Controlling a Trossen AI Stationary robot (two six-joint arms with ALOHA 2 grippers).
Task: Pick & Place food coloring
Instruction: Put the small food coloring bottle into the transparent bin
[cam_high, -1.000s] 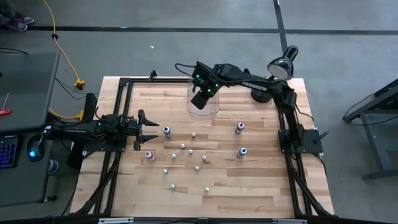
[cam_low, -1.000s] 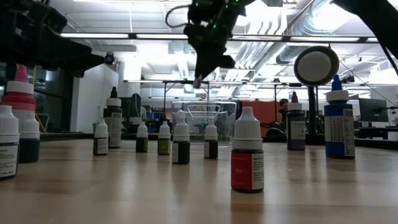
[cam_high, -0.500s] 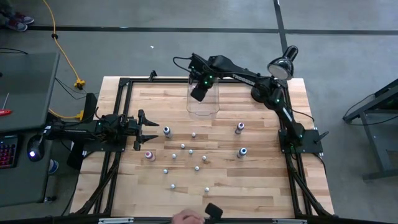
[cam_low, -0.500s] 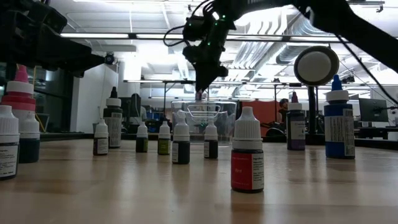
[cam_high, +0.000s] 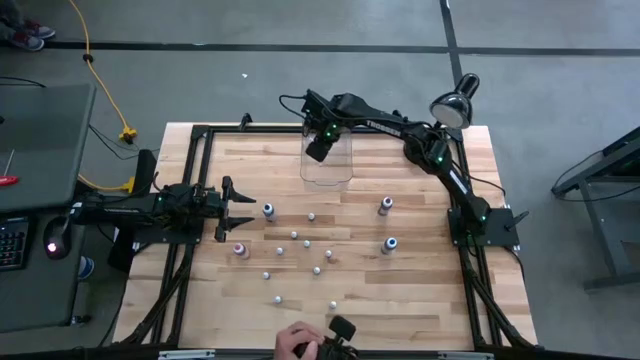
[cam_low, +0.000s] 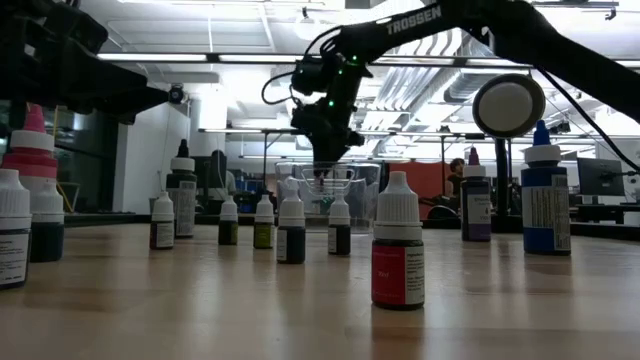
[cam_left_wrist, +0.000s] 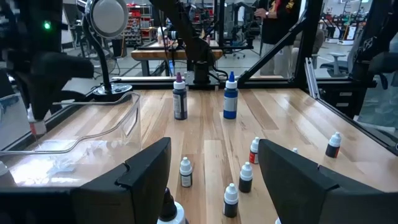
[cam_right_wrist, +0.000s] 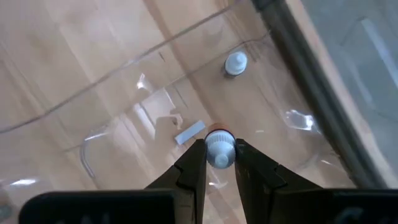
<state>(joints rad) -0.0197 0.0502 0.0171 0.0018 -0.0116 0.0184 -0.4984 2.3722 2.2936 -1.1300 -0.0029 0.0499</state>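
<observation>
Surface: wooden table (cam_high: 400, 300) with a dark frame, seen from above; grey floor around it.
Right gripper: right gripper (cam_right_wrist: 219, 163) has its two fingers clamped on the white cap of a small bottle (cam_right_wrist: 218, 149), one finger on each side of the cap.
Right gripper place: it hangs over the clear bin (cam_high: 327, 165), pointing down into it; in the low view its tip is at the level of the bin's rim (cam_low: 325, 175).
Right arm pose: right arm (cam_high: 400, 130) is stretched far from its base at the table's right side, across the far edge, and bends down at the wrist above the bin.
Bin: clear plastic, standing near the far edge of the table; one more bottle with a white cap (cam_right_wrist: 236, 63) is seen through it, just beside one wall.
Other food coloring: loose bottles (cam_high: 300, 245) stand upright in the middle of the table, apart from each other; a blue bottle (cam_low: 544, 200) and a dark one (cam_low: 475, 205) are taller in the low view.
Left gripper: left gripper (cam_high: 240, 208) waits raised at the left side of the table, fingers spread apart, holding nothing.
Lamp: desk lamp (cam_high: 452, 105) stands at the far right corner.
Person: a hand (cam_high: 295, 342) shows at the near edge of the table, holding a dark object.
</observation>
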